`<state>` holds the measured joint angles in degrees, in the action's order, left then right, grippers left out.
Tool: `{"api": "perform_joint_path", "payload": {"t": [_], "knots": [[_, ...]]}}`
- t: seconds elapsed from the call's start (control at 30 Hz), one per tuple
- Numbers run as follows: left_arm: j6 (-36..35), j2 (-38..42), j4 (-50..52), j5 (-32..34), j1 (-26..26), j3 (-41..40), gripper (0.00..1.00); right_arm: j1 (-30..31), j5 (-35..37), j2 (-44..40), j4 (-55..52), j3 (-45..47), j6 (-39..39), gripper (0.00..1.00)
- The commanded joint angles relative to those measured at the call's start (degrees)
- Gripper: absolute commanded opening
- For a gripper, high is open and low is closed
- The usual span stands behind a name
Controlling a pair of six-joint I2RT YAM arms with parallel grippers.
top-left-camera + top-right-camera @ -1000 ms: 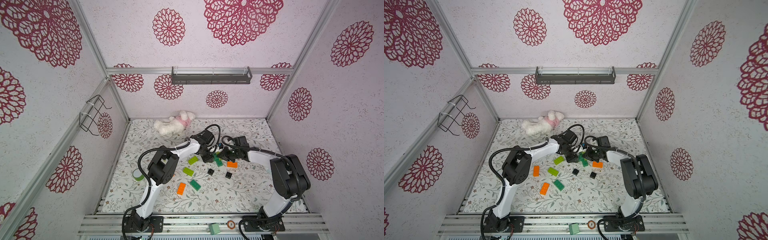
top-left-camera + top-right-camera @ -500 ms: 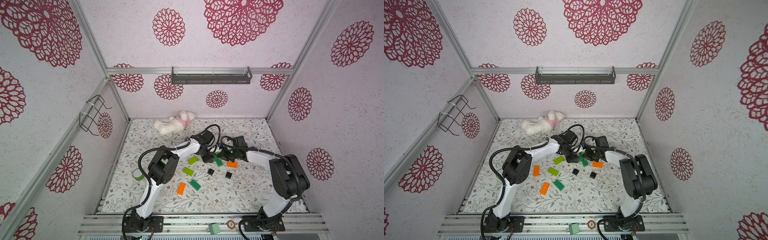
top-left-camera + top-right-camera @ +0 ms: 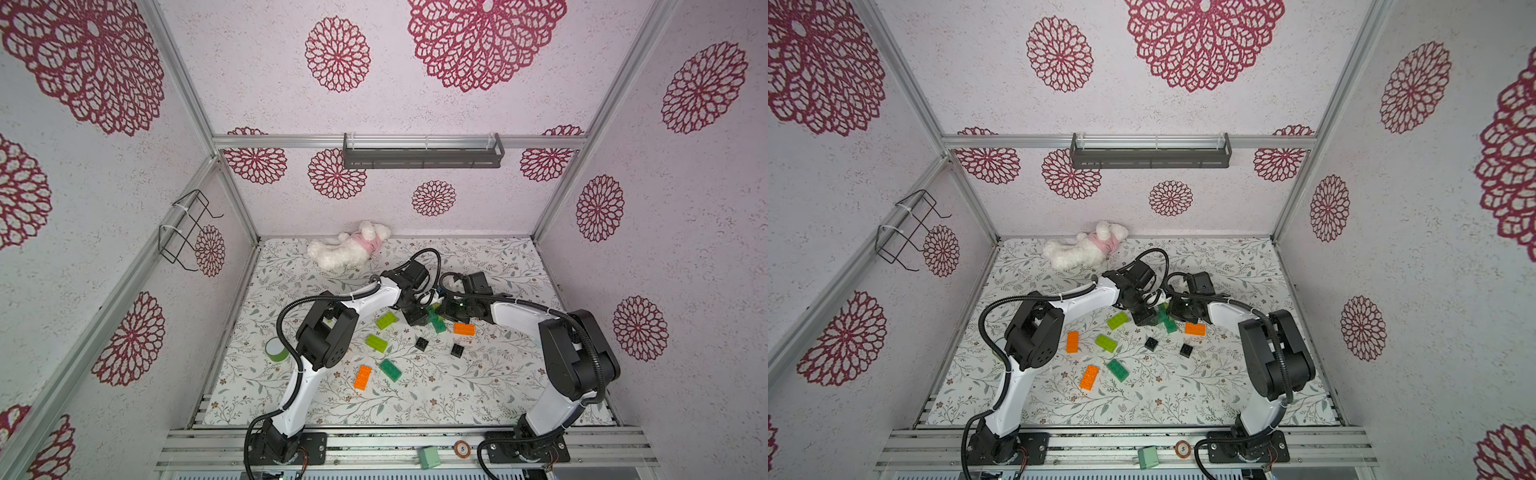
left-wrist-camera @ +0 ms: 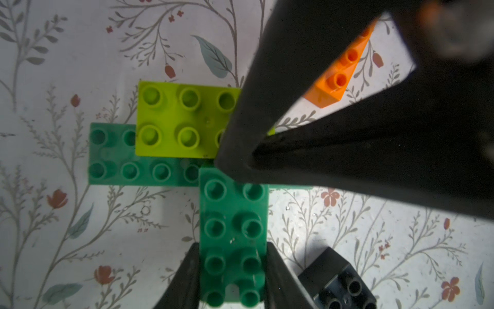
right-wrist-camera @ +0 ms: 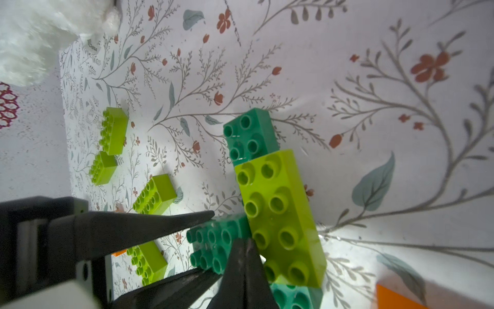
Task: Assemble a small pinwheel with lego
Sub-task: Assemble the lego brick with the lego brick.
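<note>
The floral table (image 3: 478, 386) carries everything, and both arms reach in to meet just beyond its centre, on the far side of the loose bricks. A white plush toy (image 3: 349, 251) lies against the far wall, well apart from the work (it plays no part here).

The half-built pinwheel (image 3: 437, 323) sits between the two grippers. A dark green base brick (image 4: 125, 160) lies flat on the table, a lime green brick (image 4: 184, 120) is stacked on it, and a second dark green brick (image 4: 234, 222) juts off at a right angle. Nearer and to the left lie spare lime bricks (image 3: 386, 320) and an orange brick (image 3: 363, 377), and straight in front of the build are two black squares (image 3: 421, 343). Another orange brick (image 3: 464, 329) rests just right of the build.

The left gripper (image 4: 232, 270) stands at a narrow gap, clamped on the long sides of the second dark green brick at its outer end. The right gripper (image 5: 244, 248) is pinched fully together on nothing, and its tip appears to press at the hub where the three bricks meet.

The step looks like seating that green blade. To do it well, the right tip should bear straight down so the base cannot slide. The left should hold the blade level and square, studs lined up, then press evenly, since a tilt would seat only one row. It should let go only once the blade sits flush.
</note>
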<state>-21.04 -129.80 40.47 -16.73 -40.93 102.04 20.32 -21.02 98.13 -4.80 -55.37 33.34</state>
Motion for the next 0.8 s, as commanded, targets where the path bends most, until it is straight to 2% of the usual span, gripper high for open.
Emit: {"api": "perform_joint_path", "payload": {"t": [0.0,0.2,0.37,0.67,0.77], "knots": [[1.0,0.9,-6.2,-0.1,-0.4,-1.0,0.36,0.0,4.1,0.0,-7.3,1.0,-1.7,0.0],[0.6,1.6,-6.1,0.2,-0.6,-1.6,0.33,0.1,-2.1,-0.7,-5.6,-0.9,-2.2,0.0],[0.5,1.7,-4.9,0.8,-0.7,-1.7,0.33,-0.3,-3.0,-2.4,-6.1,-3.1,-2.6,0.04],[0.3,1.0,-4.6,1.8,-0.9,-1.1,0.33,-0.2,-9.0,-2.2,-1.7,-3.0,0.0,0.09],[0.1,0.9,-4.3,2.2,-1.0,-1.0,0.33,-0.1,-9.3,-1.7,-1.1,-3.0,0.0,0.16]]}}
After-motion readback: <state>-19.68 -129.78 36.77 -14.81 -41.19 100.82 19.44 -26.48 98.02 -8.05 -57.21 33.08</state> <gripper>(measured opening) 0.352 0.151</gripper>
